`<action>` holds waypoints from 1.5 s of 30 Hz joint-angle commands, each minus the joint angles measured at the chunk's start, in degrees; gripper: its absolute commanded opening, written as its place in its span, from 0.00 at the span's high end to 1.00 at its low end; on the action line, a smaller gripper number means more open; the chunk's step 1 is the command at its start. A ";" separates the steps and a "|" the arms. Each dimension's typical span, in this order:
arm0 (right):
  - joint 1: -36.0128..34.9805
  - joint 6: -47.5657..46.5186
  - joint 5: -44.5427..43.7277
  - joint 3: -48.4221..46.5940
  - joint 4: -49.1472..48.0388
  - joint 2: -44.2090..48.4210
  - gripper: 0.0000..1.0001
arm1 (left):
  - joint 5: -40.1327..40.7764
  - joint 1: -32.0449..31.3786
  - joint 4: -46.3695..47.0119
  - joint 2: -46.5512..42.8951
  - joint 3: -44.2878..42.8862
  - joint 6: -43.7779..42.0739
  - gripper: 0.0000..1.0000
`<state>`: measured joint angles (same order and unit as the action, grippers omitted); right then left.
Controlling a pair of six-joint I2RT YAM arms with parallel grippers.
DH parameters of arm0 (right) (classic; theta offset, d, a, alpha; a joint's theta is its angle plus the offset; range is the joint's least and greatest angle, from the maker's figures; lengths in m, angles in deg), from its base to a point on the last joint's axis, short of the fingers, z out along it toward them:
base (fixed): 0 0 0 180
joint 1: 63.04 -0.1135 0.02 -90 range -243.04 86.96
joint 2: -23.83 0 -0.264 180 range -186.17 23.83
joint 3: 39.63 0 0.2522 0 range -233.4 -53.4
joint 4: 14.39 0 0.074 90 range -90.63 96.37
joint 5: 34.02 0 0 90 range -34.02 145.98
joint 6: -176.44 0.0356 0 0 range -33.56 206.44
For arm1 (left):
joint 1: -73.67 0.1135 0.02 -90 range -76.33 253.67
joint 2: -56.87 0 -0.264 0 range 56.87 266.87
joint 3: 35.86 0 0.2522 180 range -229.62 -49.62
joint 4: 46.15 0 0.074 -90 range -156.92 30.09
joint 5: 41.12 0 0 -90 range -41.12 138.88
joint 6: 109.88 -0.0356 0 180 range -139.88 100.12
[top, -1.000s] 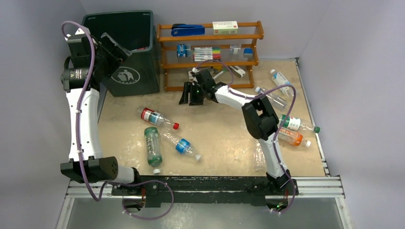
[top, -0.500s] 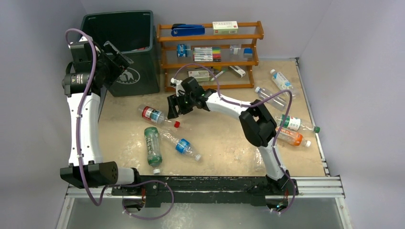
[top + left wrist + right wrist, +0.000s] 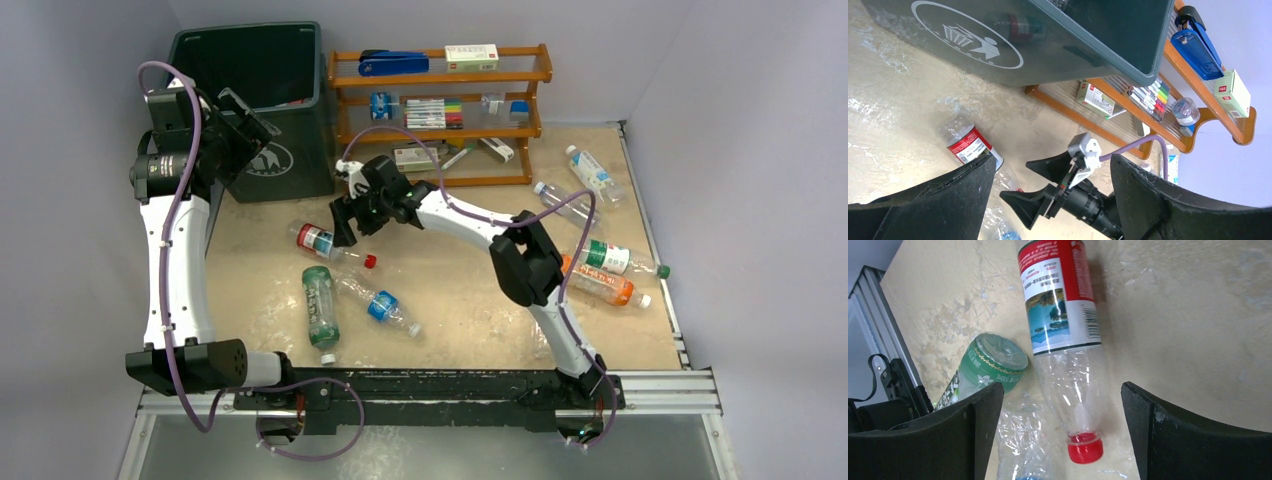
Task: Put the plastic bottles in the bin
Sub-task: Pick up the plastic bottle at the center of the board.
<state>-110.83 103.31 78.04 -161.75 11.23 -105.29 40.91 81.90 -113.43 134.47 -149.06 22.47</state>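
The dark green bin (image 3: 285, 165) stands at the back left, also in the left wrist view (image 3: 1073, 50). A clear bottle with a red label and red cap (image 3: 322, 243) lies on the table. My right gripper (image 3: 346, 222) is open just above it, and its wrist view shows the bottle (image 3: 1060, 315) between the open fingers (image 3: 1062, 390). A green bottle (image 3: 320, 305) and a crushed blue-label bottle (image 3: 380, 305) lie nearer. My left gripper (image 3: 245, 122) is open and empty at the bin's front left (image 3: 1053, 162). Several more bottles (image 3: 600, 285) lie at the right.
The orange-brown wooden rack (image 3: 440, 75) with markers, small boxes and a blue stapler stands right of the bin. Grey walls close in the table on the left, back and right. A metal rail (image 3: 430, 385) runs along the near edge.
My right gripper has swept left from the front of the rack to the red-label bottle. My left gripper dropped slightly from the bin's rim, then stayed still.
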 commanded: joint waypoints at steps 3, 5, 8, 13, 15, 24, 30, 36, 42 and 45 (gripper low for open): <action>-2.74 -2.18 0.66 -4.42 1.45 -2.34 0.10 | -0.65 0.38 0.16 -0.99 -1.64 -1.12 0.16; -3.36 -2.19 0.39 -4.94 1.36 -2.94 0.10 | -0.64 0.36 -0.15 -0.70 -2.16 -1.32 0.16; -4.24 -2.35 -0.88 -5.74 2.13 -4.09 0.10 | -0.64 0.33 -0.73 -0.37 -2.63 -1.71 0.16; -4.81 -2.59 -3.04 -6.60 4.26 -6.45 0.10 | -0.81 0.34 -1.12 -0.18 -2.64 -2.01 0.16; -4.86 -2.69 -3.53 -6.86 4.72 -7.19 0.10 | -0.88 0.38 -1.19 -0.09 -2.69 -2.03 0.16; -4.94 -3.08 -5.62 -5.95 5.77 -7.83 0.23 | -1.48 0.24 -1.40 0.77 -3.40 -2.10 0.16; -4.74 -3.23 -6.50 -4.84 5.37 -4.93 0.49 | -2.06 0.22 -1.32 0.98 -3.34 -1.96 0.16; -3.48 -3.32 -8.49 -3.11 5.07 0.63 0.59 | -4.28 0.26 0.32 0.87 -2.82 0.02 0.16; -1.42 -3.74 -10.04 -1.12 5.95 7.31 0.61 | -9.33 0.27 4.42 0.71 -0.46 5.84 0.11; -0.64 -4.54 -11.26 0.43 7.05 11.83 0.61 | -12.71 0.23 8.80 0.44 1.35 10.79 0.11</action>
<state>-112.62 100.55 68.93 -162.47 17.87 -101.99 33.94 81.90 -112.16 135.65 -149.48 26.25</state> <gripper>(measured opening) 0.557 0.886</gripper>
